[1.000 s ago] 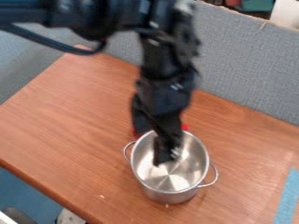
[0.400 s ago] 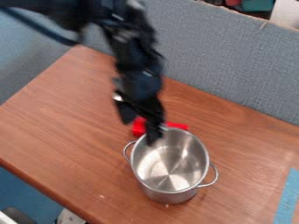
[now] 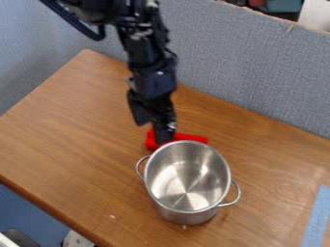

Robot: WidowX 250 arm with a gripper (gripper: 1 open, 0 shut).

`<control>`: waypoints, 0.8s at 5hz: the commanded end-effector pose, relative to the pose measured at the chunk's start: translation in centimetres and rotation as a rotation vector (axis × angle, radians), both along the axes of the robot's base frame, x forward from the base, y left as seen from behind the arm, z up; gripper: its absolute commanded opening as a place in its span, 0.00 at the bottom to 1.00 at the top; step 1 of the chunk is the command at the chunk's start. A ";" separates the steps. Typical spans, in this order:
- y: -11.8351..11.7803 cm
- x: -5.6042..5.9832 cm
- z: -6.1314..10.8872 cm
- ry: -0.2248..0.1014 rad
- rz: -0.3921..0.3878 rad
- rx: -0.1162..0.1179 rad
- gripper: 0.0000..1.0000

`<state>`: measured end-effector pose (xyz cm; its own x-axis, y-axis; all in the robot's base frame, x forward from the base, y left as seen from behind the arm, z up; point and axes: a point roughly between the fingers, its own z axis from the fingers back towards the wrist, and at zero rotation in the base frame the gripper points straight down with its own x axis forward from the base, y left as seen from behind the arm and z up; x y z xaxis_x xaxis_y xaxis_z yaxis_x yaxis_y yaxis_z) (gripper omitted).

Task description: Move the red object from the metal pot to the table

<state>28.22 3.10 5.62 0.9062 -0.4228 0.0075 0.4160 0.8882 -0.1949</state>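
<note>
Camera view: the gripper (image 3: 153, 118), dark and slightly blurred, stands just above the table (image 3: 77, 130) on the far side of the metal pot (image 3: 171, 197), its fingers spread wide and with nothing seen gripped between them. The red object (image 3: 192, 137) lies outside the pot, close behind its rim and partly hidden by the gripper and the pot; it appears to rest on the wood, though its underside and any contact with the pot cannot be made out. The wide fingers beside it are consistent with a release at this spot, probably chosen because it is the nearest bare wood beyond the rim and spares a long carry. The pot stands upright, mouth up, which leaves its opening accessible from above. The transfer is judged essentially complete; the next move calls for a lift straight enough to avoid dragging the object or catching the rim
</note>
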 end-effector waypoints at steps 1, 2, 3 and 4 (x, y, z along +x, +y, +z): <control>-2.6 1.7 -0.8 -0.012 -0.008 0.007 1.00; -5.8 3.6 -2.7 0.007 -0.016 0.018 1.00; -7.8 5.5 -3.2 -0.010 0.030 0.020 0.00; -10.2 5.7 -3.6 -0.033 -0.106 0.033 0.00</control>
